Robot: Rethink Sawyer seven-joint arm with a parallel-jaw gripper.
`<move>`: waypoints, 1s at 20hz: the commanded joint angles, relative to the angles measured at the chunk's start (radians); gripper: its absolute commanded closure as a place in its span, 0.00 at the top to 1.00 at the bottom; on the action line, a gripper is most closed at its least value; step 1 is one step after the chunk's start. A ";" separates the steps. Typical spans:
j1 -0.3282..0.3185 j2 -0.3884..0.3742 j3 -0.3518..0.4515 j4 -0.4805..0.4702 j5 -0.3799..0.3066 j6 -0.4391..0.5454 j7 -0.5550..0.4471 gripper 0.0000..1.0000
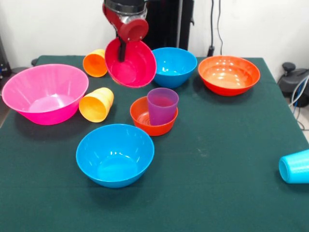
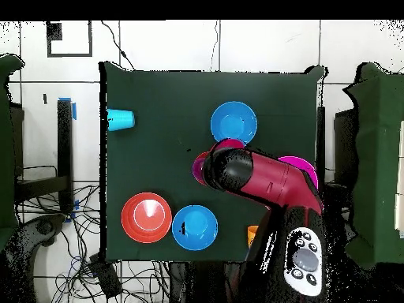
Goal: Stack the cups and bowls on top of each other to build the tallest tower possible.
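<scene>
My gripper (image 1: pixel 121 54) is shut on the rim of the small magenta bowl (image 1: pixel 137 66). The bowl hangs tilted above the table, to the left of the small orange bowl (image 1: pixel 141 116). A purple cup (image 1: pixel 162 106) stands upright inside that orange bowl. An orange cup (image 1: pixel 95 63) and a yellow-orange cup (image 1: pixel 96 104) lie on their sides next to the large pink bowl (image 1: pixel 44 93). One blue bowl (image 1: pixel 115 154) sits at the front and another (image 1: pixel 174 66) at the back. The wide orange-red bowl (image 1: pixel 229 75) is at the back right. In the overhead view the arm (image 2: pixel 260 180) hides the gripper.
A light blue cup (image 1: pixel 294 166) lies on its side at the table's right edge, also seen as the light blue cup (image 2: pixel 121 119) from above. The green table (image 1: pixel 217 145) has open cloth at the front right. Cables hang off the table's far right.
</scene>
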 commanded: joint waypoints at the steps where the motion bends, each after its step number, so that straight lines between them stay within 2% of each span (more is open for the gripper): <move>1: -0.027 0.010 0.182 0.119 -0.017 -0.130 -0.073 0.00; 3: 0.016 -0.034 0.162 0.146 0.018 -0.080 0.001 0.00; 6: 0.059 -0.078 0.143 0.151 0.046 -0.003 0.060 0.00; 10: 0.092 -0.110 0.131 0.151 0.075 0.055 0.096 0.00; 16: 0.116 -0.109 0.108 0.112 0.107 0.112 0.111 0.00; 20: 0.135 -0.095 0.093 0.101 0.111 0.109 0.111 0.00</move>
